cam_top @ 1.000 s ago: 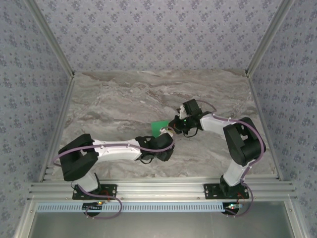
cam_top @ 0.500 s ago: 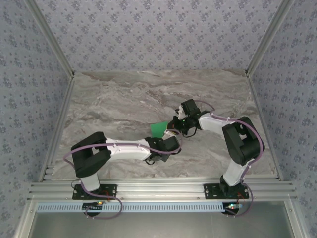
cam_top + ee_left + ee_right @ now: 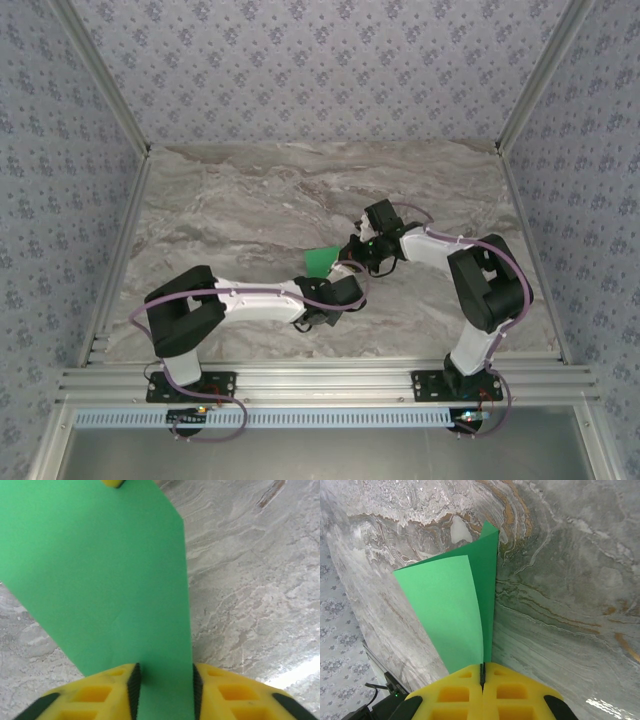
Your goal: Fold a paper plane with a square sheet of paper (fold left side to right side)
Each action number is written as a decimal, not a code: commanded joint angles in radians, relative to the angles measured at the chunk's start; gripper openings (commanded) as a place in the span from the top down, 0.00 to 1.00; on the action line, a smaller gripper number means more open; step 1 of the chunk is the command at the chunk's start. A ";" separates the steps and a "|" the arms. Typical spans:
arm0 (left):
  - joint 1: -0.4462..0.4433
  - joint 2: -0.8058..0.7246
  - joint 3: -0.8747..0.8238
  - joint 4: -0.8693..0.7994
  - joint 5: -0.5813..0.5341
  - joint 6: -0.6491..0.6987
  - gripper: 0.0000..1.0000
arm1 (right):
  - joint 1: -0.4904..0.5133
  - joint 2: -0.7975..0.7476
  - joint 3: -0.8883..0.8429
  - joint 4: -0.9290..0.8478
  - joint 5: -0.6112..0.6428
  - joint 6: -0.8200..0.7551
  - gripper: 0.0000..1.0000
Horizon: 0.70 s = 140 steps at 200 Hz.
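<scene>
On the overhead camera I see the green paper [image 3: 321,260] near the middle of the marbled worktop [image 3: 230,205], with both arms reaching in to it. The left claw [image 3: 344,272] comes at it from the near side and the right claw [image 3: 352,256] from the right. The two sit just beside each other at the paper's right-hand end.

On the right wrist camera the right claw [image 3: 481,669] is clenched. Its yellow fingers [image 3: 452,692] meet with no gap, and the paper is pinched between them. The paper is folded over on itself: two layers rise out of the grip, and the nearer layer bows out to the left. The far corner points down at the worktop, but I cannot tell whether it touches.

On the left wrist camera the left claw [image 3: 164,682] has its jaws parted. The black pads [image 3: 134,687] stand apart, with the paper lying face-on in the gap between them. The paper's right edge runs down to the right pad, and its left side carries on past the left finger. From here it looks straddled, not clamped. A small yellow tip [image 3: 112,482] sits on the paper at the top edge of that view. Grey marble shows to the right of the paper and in the bottom-left corner.
</scene>
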 commanded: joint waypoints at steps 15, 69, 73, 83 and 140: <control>-0.008 0.001 0.016 -0.020 -0.018 -0.006 0.75 | 0.009 0.017 0.035 -0.052 0.014 -0.035 1.00; -0.008 -0.014 0.014 -0.007 -0.006 -0.011 0.84 | 0.010 0.019 0.044 -0.062 0.010 -0.060 1.00; -0.008 -0.017 0.014 -0.005 -0.003 -0.011 0.85 | 0.010 0.018 0.046 -0.064 0.010 -0.063 1.00; -0.006 -0.025 0.011 0.000 0.003 -0.012 0.86 | 0.008 0.009 0.050 -0.067 0.013 -0.074 0.99; 0.063 -0.117 -0.070 0.122 0.154 -0.040 0.90 | -0.049 -0.145 0.020 -0.049 0.086 -0.168 0.58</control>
